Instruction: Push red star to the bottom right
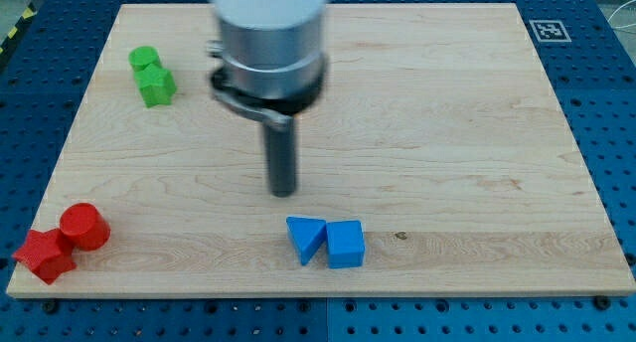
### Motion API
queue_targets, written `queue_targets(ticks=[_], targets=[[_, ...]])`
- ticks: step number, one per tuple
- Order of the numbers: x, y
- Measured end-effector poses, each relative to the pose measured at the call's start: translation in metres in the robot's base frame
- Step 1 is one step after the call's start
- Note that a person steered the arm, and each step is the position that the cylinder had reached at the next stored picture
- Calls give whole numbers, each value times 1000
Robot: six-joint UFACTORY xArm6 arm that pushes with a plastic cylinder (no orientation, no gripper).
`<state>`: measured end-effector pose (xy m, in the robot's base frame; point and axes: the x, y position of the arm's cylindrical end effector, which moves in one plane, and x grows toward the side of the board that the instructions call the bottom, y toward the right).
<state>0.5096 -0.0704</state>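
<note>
While my tip [284, 191] is hovering mid-board, just above the blue triangle [305, 238] and blue cube [346, 245], it is touching nothing. Having no fingers, it is holding nothing. Red star [43, 255] is sitting at the bottom-left corner, touching the red cylinder [84, 227].

Board: you see a pale wooden board [467, 133] with fine grain, evenly lit.
Surround: a blue pegboard table [30, 113] with rows of holes frames it.
Marker: a black-and-white tag [548, 30] sits at your board's top right corner.
Edge: yellow-black tape [12, 34] at the view's top left.
</note>
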Motion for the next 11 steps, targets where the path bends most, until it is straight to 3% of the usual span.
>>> queue_targets(ticks=[3,7,8,9,11], targets=[[-10,-224],[19,-235],[68,-234],[75,-234],[102,-185]])
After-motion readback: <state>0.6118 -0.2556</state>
